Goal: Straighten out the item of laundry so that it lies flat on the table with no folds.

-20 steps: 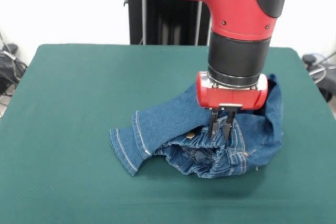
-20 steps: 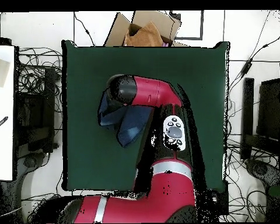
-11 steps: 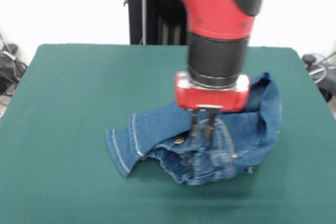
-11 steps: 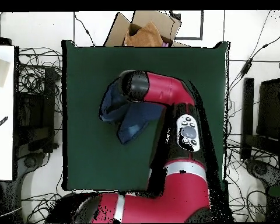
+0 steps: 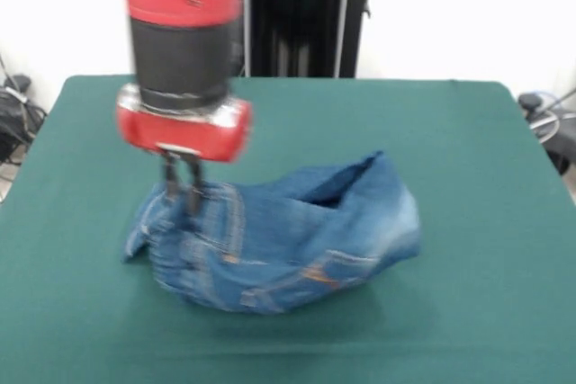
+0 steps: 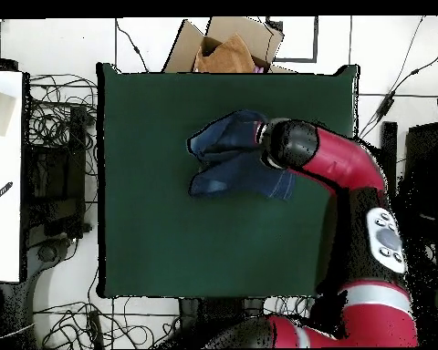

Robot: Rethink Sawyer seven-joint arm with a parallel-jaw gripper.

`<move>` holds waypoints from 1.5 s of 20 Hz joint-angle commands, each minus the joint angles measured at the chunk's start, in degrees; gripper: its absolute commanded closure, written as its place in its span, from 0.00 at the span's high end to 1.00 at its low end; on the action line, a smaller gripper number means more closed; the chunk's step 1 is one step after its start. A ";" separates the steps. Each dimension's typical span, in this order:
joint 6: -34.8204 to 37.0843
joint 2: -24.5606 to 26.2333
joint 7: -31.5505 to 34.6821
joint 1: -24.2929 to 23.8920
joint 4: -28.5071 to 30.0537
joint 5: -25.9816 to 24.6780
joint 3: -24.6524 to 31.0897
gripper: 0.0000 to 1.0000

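The item of laundry (image 5: 288, 245), small blue denim jeans with tan stitching, lies bunched and folded over itself on the green table (image 5: 468, 177). My gripper (image 5: 182, 197) stands over the heap's left end in the front view, its two dark fingers close together and shut on a fold of denim, which it holds slightly raised. An orange-stitched pocket shows on the near side. In the overhead view the jeans (image 6: 224, 162) spread left of the arm's wrist, which hides the gripper itself.
A cardboard box (image 6: 230, 44) holding brown cloth sits beyond the table's far edge in the overhead view. Cables and equipment lie on the floor around the table (image 6: 140, 246).
The arm has swept left in the front view, dragging the jeans with it. The heap has turned over and now shows its pocket side.
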 commanded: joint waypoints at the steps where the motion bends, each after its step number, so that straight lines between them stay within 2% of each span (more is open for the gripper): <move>1: -0.01 -5.04 -13.02 -7.25 10.24 -6.40 7.74 0.00; 4: -0.78 -5.62 -14.09 -11.37 11.92 -8.64 10.43 0.00; 12: -1.33 -3.68 -14.44 -17.70 11.84 -13.84 16.32 0.00; 24: 3.84 -1.45 -15.64 -22.10 7.90 -18.78 22.24 0.00; 30: 11.82 -5.11 -16.33 -22.01 4.96 -19.69 23.30 0.00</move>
